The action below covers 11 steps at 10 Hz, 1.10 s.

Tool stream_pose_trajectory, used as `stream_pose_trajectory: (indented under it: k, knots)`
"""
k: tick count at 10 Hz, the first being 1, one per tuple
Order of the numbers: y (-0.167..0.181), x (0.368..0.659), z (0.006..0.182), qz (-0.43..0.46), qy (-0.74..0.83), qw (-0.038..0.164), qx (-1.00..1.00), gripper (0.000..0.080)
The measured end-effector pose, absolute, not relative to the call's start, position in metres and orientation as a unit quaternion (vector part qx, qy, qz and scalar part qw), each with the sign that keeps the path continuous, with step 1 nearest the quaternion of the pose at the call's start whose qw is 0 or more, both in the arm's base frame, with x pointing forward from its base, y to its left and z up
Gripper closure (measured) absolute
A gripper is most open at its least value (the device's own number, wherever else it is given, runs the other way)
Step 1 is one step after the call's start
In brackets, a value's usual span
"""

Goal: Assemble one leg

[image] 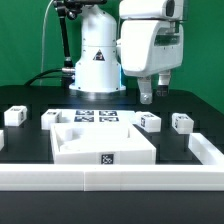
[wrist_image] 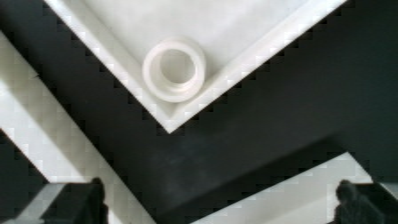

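White barrier (image: 60, 182) fronts the tabletop (image: 30, 150); behind it lies the square panel (image: 75, 148), nothing fitted, its corner socket (wrist_image: 173, 70) vacant. Hand (image: 147, 97) hangs empty, fingers (wrist_image: 71, 205) spread wide, above the tabletop and not touching the leg (image: 148, 122), which lies loose at the panel's 2 o'clock in the exterior view. Judgement: nothing assembled yet; grasping, carrying, seating and screwing home all remain.

Table (image: 30, 135): plain black.
Panel (image: 72, 150): white, one black-and-white tag.
Leg (image: 149, 121): white, black-and-white square tag.
Marker board (image: 97, 117): white, several black-and-white tags.
Gripper (image: 147, 99): white body, dark fingers.
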State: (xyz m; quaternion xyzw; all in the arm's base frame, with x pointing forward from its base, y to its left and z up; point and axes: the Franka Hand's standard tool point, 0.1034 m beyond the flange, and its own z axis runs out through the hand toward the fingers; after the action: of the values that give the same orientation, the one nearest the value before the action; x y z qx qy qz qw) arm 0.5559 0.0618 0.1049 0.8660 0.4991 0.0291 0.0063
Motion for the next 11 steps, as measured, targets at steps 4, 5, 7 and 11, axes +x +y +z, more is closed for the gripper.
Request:
stream_pose_trajectory:
  k: [4,5,7,11]
  knots:
    - [0.062,0.556,0.105,0.029,0.499,0.006,0.866,0.0150]
    - [0.062,0.556,0.105,0.029,0.499,0.006,0.866,0.0150]
    - [0.061,0.556,0.105,0.029,0.499,0.006,0.866,0.0150]
    - [0.027,0.526,0.088,0.006,0.612,0.009,0.791,0.0150]
